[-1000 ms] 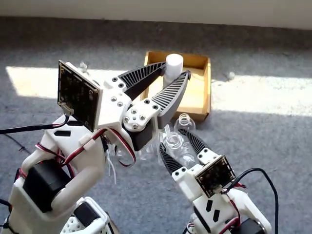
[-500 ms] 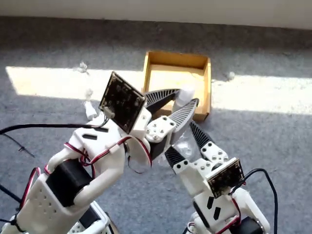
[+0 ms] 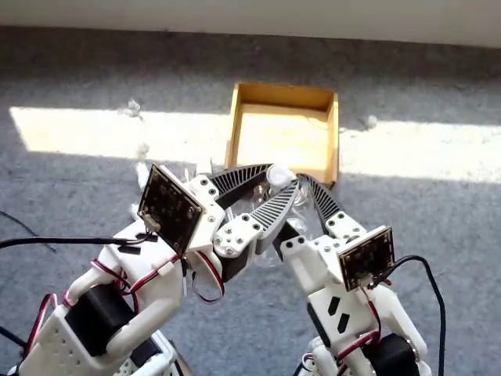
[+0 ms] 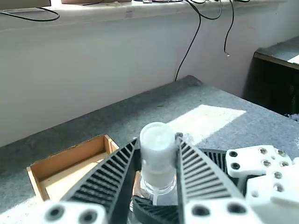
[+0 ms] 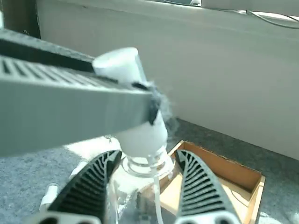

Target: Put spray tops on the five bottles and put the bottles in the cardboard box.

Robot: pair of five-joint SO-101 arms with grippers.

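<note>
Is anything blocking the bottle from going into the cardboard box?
Nothing visible does. The bottle, held by the right end effector, is close to the near wall of the cardboard box, and the box floor looks bare. The left end effector does grip the spray top at the bottle's neck.

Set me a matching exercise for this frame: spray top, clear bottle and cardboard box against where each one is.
Things:
1. spray top
2. clear bottle
3. cardboard box

Places:
A. held between the fingers of the right gripper
B. standing on the table, beyond both grippers
C. clamped in the left gripper, at the bottle's neck

Pairs: 1-C, 2-A, 3-B.
</note>
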